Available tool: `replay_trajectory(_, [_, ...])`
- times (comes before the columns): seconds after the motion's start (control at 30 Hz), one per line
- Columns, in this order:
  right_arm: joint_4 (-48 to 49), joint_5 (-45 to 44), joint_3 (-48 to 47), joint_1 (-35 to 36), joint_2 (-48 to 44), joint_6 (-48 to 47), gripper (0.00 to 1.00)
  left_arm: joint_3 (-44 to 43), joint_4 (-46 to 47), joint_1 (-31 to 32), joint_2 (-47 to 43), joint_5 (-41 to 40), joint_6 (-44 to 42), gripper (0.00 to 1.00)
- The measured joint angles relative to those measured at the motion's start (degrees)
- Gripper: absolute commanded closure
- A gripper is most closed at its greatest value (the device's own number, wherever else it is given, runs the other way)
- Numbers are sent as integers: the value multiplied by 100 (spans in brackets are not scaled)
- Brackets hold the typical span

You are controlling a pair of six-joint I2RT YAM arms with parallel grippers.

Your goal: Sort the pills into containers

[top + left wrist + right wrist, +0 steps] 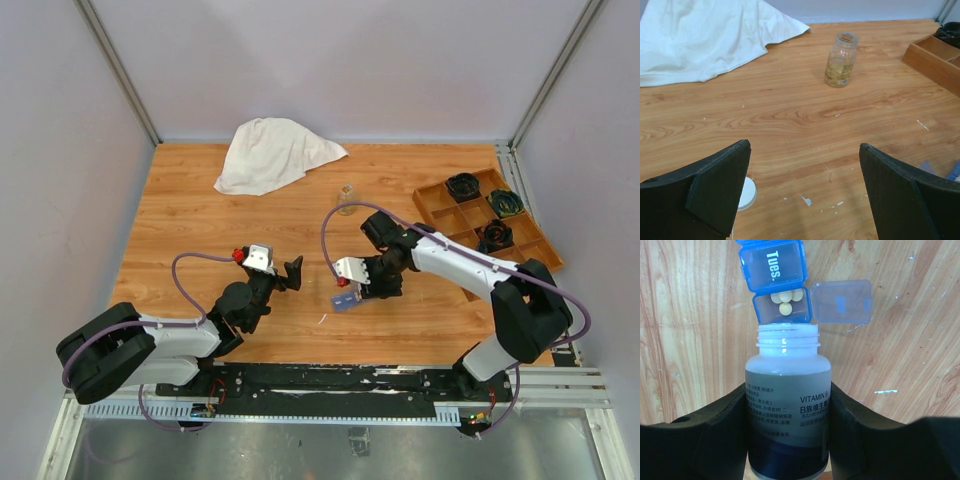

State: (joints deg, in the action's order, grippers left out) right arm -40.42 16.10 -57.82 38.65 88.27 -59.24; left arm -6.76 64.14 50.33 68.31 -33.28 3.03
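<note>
My right gripper [788, 395] is shut on a white Vitamin B bottle [787, 405] with no cap, tipped with its mouth at the blue pill organizer [782, 307]. One compartment is open and holds four yellow pills [785, 299]; its lid [842, 301] is folded out to the right. The compartment beyond it, marked "Tues." [772, 265], is shut. In the top view the right gripper [365, 285] is over the organizer [345, 301] at the table's middle. My left gripper [287, 272] [805, 150] is open and empty, left of the organizer. A white bottle cap [746, 193] lies by its left finger.
A small glass jar [841, 59] [346, 198] stands farther back. A white cloth [272, 153] lies at the back left. A brown wooden divided tray [440, 205] with black items is at the right edge.
</note>
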Motion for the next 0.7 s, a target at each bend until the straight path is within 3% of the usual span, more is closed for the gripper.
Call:
replay_trajectory(0.33, [7, 828, 138, -339, -378, 33, 99, -90, -240, -7, -39, 111, 63, 1])
replay_trajectory(0.57, [398, 2444, 400, -1025, -1217, 319, 99, -699, -2000, -44, -949, 691, 909, 1])
replay_trajectory(0.7, [1727, 3606, 715, -1510, -1775, 1521, 99, -776, -3088, -199, -1740, 1023, 1615, 3])
